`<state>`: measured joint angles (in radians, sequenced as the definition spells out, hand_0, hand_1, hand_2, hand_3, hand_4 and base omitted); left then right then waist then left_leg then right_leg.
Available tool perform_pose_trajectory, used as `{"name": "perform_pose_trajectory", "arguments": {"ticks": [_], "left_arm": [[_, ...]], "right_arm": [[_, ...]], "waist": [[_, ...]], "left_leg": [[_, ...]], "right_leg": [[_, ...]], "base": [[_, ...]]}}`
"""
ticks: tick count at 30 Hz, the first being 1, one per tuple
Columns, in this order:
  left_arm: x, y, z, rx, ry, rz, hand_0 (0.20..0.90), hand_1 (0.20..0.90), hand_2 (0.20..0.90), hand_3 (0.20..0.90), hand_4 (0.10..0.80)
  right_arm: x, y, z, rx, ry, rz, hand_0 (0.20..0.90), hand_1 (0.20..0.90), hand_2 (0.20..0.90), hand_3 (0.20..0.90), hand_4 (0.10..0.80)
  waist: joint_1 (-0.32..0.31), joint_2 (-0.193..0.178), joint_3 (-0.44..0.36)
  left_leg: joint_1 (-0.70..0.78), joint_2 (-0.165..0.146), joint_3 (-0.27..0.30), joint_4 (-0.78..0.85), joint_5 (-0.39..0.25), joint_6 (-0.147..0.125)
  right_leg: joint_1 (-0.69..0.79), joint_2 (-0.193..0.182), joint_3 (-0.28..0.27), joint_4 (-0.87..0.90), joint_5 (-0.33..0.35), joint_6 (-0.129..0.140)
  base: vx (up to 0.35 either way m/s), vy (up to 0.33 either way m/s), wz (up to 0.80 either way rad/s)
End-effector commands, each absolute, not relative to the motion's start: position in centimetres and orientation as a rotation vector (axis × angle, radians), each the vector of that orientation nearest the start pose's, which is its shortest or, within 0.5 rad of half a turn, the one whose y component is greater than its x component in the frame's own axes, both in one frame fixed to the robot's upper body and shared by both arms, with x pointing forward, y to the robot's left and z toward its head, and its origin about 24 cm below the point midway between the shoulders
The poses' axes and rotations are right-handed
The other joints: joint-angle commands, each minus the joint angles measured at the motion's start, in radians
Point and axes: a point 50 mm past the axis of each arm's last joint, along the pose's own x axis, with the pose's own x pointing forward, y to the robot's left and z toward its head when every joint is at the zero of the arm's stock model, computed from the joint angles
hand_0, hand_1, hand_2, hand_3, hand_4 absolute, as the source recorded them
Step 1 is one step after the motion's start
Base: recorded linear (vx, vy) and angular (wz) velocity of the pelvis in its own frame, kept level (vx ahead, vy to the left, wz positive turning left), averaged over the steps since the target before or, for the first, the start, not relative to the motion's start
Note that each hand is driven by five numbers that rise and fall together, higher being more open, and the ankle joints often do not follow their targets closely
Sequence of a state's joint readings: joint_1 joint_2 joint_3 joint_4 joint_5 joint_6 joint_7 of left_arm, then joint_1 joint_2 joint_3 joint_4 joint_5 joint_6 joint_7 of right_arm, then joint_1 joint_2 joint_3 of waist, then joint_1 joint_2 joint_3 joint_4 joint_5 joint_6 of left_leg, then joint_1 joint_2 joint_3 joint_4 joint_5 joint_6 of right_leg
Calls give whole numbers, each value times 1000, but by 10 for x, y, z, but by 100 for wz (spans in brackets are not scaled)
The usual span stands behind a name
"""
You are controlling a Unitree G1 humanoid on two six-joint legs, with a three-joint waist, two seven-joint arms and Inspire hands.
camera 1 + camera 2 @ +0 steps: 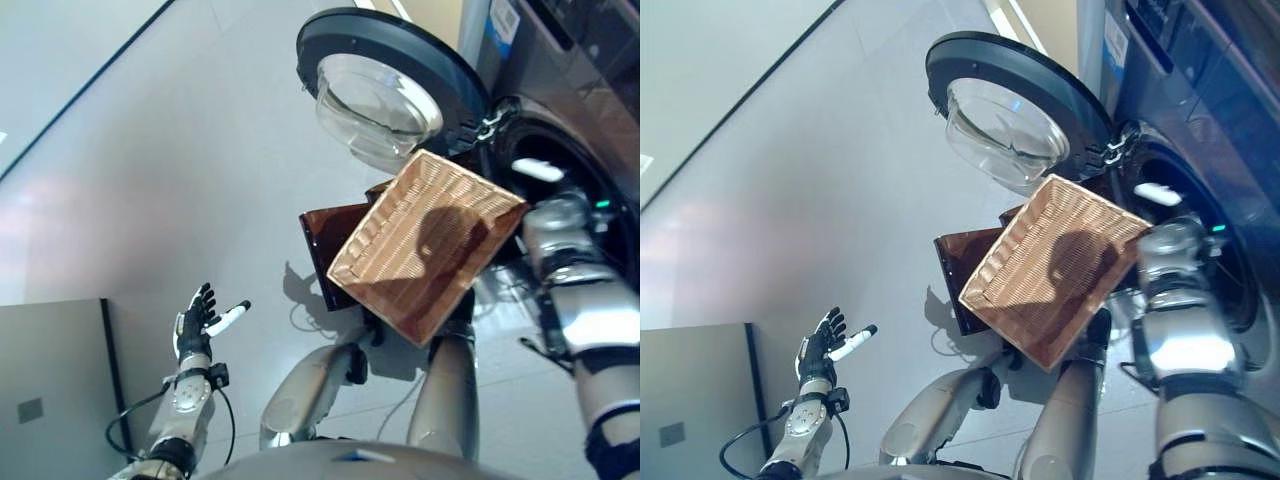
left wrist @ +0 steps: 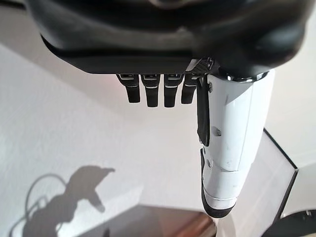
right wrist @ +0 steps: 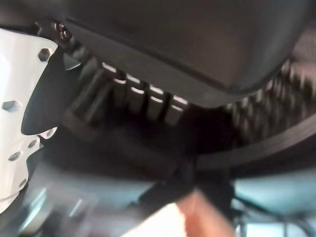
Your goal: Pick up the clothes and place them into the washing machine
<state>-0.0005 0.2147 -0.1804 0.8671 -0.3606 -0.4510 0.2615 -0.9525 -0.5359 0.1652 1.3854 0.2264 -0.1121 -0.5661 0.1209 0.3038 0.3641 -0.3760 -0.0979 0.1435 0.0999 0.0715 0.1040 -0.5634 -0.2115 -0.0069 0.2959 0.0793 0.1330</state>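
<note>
A wicker basket (image 1: 428, 243) is seen tilted in front of the washing machine (image 1: 575, 110), its open side turned up toward the head camera and its woven bottom bare; no clothes can be made out inside it. Under its lower left corner a dark brown stand or panel (image 1: 326, 240) is partly covered by it. The round door (image 1: 385, 80) of the machine is swung fully open to the left of the drum opening (image 1: 560, 190), its glass bowl facing outward, and the basket's upper corner lies just beside the door's hinge and the opening's rim, between the robot and the drum. A grey cabinet (image 1: 50, 385) occupies the lower left corner of the head views, on the pale floor (image 1: 150, 170). The left hand (image 1: 200, 320) is held well apart from the basket, over the floor beside the cabinet, fingers straight and spread, released and holding nothing. The right hand (image 3: 123, 96) is reached into the drum opening; in its wrist view the fingers are shown dark against the drum's interior, spread and grasping nothing. The clothes cannot be located in any view.
</note>
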Motion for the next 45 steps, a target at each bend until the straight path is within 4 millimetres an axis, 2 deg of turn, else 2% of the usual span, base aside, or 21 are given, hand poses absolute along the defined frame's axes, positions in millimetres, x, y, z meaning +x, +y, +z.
{"name": "perform_pose_trajectory", "arguments": {"ticks": [1,4,7,12,15,18,22,23,24,25,27,28,29,32,33,34,40,42,43,44,45], "left_arm": [[181,251,-84,106,378,453,900,900,900,900,800],[183,256,-81,115,367,466,900,900,900,900,800],[187,263,-75,138,338,488,900,900,900,900,800],[195,268,-66,158,299,502,900,900,900,900,800],[197,270,-65,169,295,517,900,900,900,900,800],[196,270,-70,174,327,541,900,900,900,900,800],[186,264,-84,187,413,519,900,900,900,900,800],[186,264,-84,187,413,519,900,900,900,900,800],[177,261,-94,189,476,508,900,900,900,900,800],[174,258,-98,191,497,487,900,900,900,900,800],[166,257,-103,195,534,468,900,900,900,900,800],[166,257,-103,195,534,468,900,900,900,900,800],[154,257,-113,196,604,452,900,900,900,900,800],[136,254,-126,226,710,398,900,900,900,900,800],[135,254,-126,226,711,398,900,900,900,900,800],[123,254,-133,241,768,380,900,900,900,900,800],[79,250,-152,257,974,303,900,900,900,900,800],[74,249,-153,255,997,298,900,900,900,900,800],[63,245,-158,239,1054,280,900,900,900,900,800],[64,245,-158,239,1054,280,900,900,900,900,800],[54,241,-161,249,1111,235,900,900,900,900,800]], "right_arm": [[378,-273,112,-363,17,-697,900,900,900,900,800],[381,-262,110,-323,7,-679,900,900,900,900,800],[385,-235,104,-259,0,-620,900,900,900,900,800],[388,-219,105,-204,-21,-583,900,900,900,900,800],[385,-204,94,-161,-23,-538,900,900,900,900,800],[372,-188,69,-120,5,-478,900,900,900,900,800],[342,-185,22,-92,118,-441,900,900,900,900,800],[342,-185,22,-92,118,-441,900,900,900,900,800],[322,-187,-3,-91,189,-424,900,900,900,900,800],[312,-188,-15,-94,222,-407,900,900,900,900,800],[290,-197,-35,-98,288,-415,900,900,900,900,800],[290,-197,-35,-98,288,-415,900,900,900,900,800],[265,-201,-55,-89,355,-387,900,900,900,900,800],[221,-210,-86,-104,486,-364,900,900,900,900,800],[221,-210,-86,-105,487,-364,900,900,900,900,800],[192,-217,-102,-111,561,-377,900,900,900,900,800],[98,-225,-146,-193,898,-334,900,900,900,900,800],[88,-224,-150,-210,937,-323,900,900,900,900,800],[66,-227,-158,-247,1046,-313,900,900,900,900,800],[66,-227,-158,-247,1046,-313,900,900,900,900,800],[39,-232,-165,-272,1174,-311,900,900,900,900,800]], "waist": [[57,-6,-64],[61,-14,-51],[73,-26,-22],[85,-42,0],[87,-67,1],[83,-116,-17],[68,-175,-67],[68,-175,-67],[56,-209,-94],[48,-221,-103],[37,-243,-134],[36,-243,-134],[13,-271,-163],[-16,-297,-210],[-16,-297,-211],[-32,-309,-241],[-70,-323,-338],[-74,-323,-351],[-80,-322,-371],[-80,-322,-371],[-85,-322,-387]], "left_leg": [[-145,34,-68,82,-6,-115],[-153,31,-74,91,-4,-115],[-176,29,-84,113,-2,-114],[-186,27,-102,122,4,-118],[-175,29,-110,121,5,-120],[-133,35,-116,105,-1,-118],[-46,45,-119,63,-6,-118],[-46,45,-119,63,-6,-118],[-1,51,-118,47,-12,-117],[23,54,-117,38,-14,-115],[54,62,-115,13,-10,-115],[55,62,-115,13,-10,-116],[96,66,-110,-25,-5,-118],[146,73,-103,-59,-5,-121],[147,73,-103,-60,-5,-121],[172,77,-95,-71,-8,-122],[257,83,-62,-115,-14,-125],[271,85,-57,-123,-14,-125],[291,86,-53,-122,-21,-124],[291,86,-53,-122,-21,-124],[315,87,-49,-120,-28,-122]], "right_leg": [[41,15,-20,12,-64,-61],[39,15,-27,18,-67,-63],[27,9,-44,45,-74,-67],[29,2,-65,61,-81,-69],[50,1,-81,56,-86,-68],[96,8,-95,32,-80,-64],[197,20,-112,-33,-73,-53],[197,20,-112,-33,-73,-53],[248,26,-123,-64,-69,-47],[272,31,-125,-81,-66,-44],[304,37,-131,-117,-60,-40],[305,37,-131,-118,-60,-40],[339,46,-135,-150,-53,-36],[382,59,-140,-187,-48,-31],[383,59,-140,-188,-47,-31],[405,65,-134,-202,-45,-28],[469,72,-114,-245,-34,-18],[479,73,-110,-248,-35,-17],[490,75,-103,-241,-41,-18],[491,75,-103,-241,-41,-18],[512,77,-98,-239,-45,-19]], "base": [[-73,-32,25],[-42,-15,28],[-64,-17,14],[-25,-26,20],[41,-9,25],[84,-13,11],[119,-20,-3],[147,-48,-15],[136,-47,-18],[182,-63,-8],[99,-39,-5],[107,-54,-14],[97,-56,-16],[94,-47,-6],[77,-27,-9],[80,-23,-7],[59,-21,-20],[39,-13,-11],[30,-13,-19],[68,-32,-16],[63,-24,-15]]}}
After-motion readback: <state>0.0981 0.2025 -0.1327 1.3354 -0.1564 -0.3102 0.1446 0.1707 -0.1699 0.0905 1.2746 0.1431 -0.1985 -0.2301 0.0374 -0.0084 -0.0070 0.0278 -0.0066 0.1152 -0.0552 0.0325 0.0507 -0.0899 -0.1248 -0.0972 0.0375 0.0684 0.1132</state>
